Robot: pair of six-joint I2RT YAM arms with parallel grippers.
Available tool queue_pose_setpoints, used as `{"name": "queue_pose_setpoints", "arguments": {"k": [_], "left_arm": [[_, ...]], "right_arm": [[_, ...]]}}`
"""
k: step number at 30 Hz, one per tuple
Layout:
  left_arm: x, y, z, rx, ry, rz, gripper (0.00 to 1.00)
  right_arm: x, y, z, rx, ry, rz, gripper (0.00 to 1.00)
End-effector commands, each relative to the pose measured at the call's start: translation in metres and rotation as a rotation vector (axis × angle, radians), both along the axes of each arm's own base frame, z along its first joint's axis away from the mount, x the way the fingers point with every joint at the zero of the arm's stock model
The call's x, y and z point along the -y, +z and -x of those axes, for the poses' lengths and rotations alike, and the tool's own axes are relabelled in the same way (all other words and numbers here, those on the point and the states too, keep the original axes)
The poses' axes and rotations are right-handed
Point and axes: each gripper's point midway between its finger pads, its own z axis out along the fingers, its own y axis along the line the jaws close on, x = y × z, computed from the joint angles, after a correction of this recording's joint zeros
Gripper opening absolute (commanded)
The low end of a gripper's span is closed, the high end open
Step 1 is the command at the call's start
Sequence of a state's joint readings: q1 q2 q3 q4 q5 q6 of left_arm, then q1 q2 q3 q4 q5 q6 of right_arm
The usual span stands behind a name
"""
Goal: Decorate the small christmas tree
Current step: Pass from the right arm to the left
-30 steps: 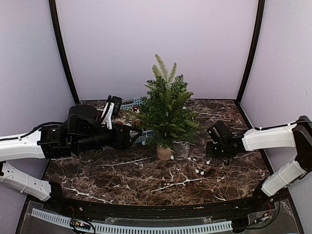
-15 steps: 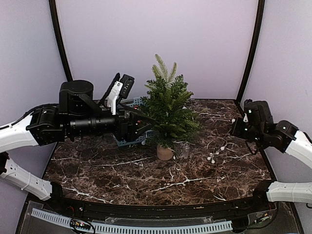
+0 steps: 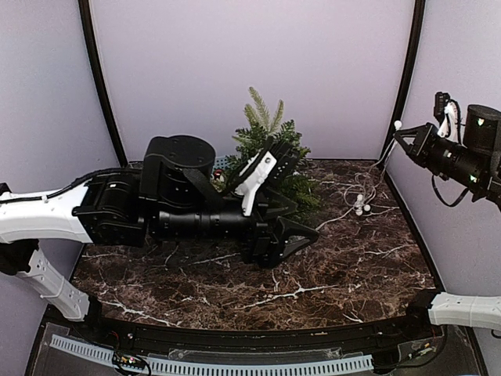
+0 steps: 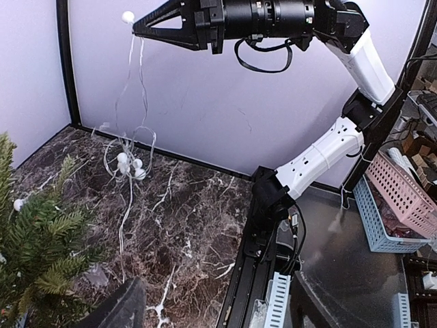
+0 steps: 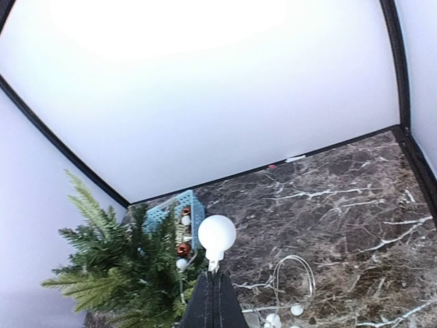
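Observation:
The small christmas tree [image 3: 264, 129] stands at the back middle of the table, its lower half and base hidden behind my left arm. My left gripper [image 3: 304, 194] hangs open and empty in front of the tree, at its right side. My right gripper [image 3: 398, 134] is raised high at the back right, shut on the end of a string of white bulb lights [image 3: 359, 205]. One bulb [image 5: 217, 236] sticks out just past its fingertips [image 5: 215, 295]. The rest of the string [image 4: 129, 162] trails down to the marble table. The tree [image 4: 33, 249] also fills the left wrist view's lower left.
A blue basket [image 5: 166, 214] with red and white ornaments sits behind the tree at the back left. Black frame posts [image 3: 399, 78] run up both back corners. Beyond the table's front edge stand pink and blue crates [image 4: 399, 198].
My right gripper has risen from table height to high at the back right, lifting the light string. My left arm has swung right, in front of the tree, away from the basket.

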State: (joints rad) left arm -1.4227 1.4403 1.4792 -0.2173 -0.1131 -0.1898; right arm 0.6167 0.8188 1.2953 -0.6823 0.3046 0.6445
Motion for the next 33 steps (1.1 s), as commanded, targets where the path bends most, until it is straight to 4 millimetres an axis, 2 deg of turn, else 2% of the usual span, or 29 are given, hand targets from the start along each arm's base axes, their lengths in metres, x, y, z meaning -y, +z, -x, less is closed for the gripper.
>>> {"name": "queue_pose_setpoints", "arguments": {"k": [1,5,6,7,8,9,10,13,18,23,24,25,26,30,33], "left_arm": [[0.023,0.019,0.0,0.034,0.009,0.062,0.75],[0.039,0.007,-0.016,0.054,0.089,0.026,0.77],[0.04,0.01,-0.021,0.063,0.117,0.024,0.78],[0.046,-0.001,-0.024,0.064,0.129,-0.004,0.81],[0.047,0.003,-0.027,0.069,0.148,-0.001,0.82],[0.052,-0.007,-0.03,0.072,0.154,-0.03,0.83],[0.053,-0.004,-0.034,0.079,0.178,-0.03,0.84],[0.06,-0.026,-0.044,0.095,0.219,-0.107,0.83],[0.064,-0.044,-0.057,0.102,0.262,-0.165,0.65],[0.056,-0.058,-0.077,0.14,0.347,-0.24,0.6],[0.056,-0.066,-0.079,0.148,0.355,-0.274,0.59],[0.055,-0.063,-0.082,0.156,0.369,-0.275,0.58],[0.057,-0.068,-0.082,0.166,0.365,-0.296,0.57],[0.066,-0.07,-0.081,0.187,0.339,-0.297,0.55],[0.071,-0.071,-0.082,0.202,0.327,-0.292,0.48]], "right_arm": [[-0.032,0.025,0.013,0.052,0.198,-0.093,0.0],[-0.051,0.038,0.025,0.088,0.324,-0.15,0.0],[-0.054,0.042,0.028,0.101,0.351,-0.16,0.0],[-0.056,0.045,0.032,0.115,0.374,-0.167,0.0],[-0.058,0.046,0.035,0.124,0.395,-0.174,0.0],[-0.059,0.049,0.037,0.137,0.407,-0.182,0.0],[-0.059,0.051,0.04,0.147,0.417,-0.188,0.0],[-0.061,0.058,0.046,0.173,0.446,-0.201,0.0],[-0.062,0.066,0.053,0.202,0.479,-0.207,0.0],[-0.065,0.068,0.059,0.218,0.514,-0.216,0.0],[-0.065,0.068,0.06,0.216,0.519,-0.215,0.0],[-0.066,0.068,0.061,0.218,0.524,-0.215,0.0],[-0.066,0.067,0.061,0.217,0.529,-0.213,0.0],[-0.07,0.066,0.061,0.209,0.546,-0.212,0.0],[-0.072,0.066,0.061,0.209,0.558,-0.216,0.0]]}}
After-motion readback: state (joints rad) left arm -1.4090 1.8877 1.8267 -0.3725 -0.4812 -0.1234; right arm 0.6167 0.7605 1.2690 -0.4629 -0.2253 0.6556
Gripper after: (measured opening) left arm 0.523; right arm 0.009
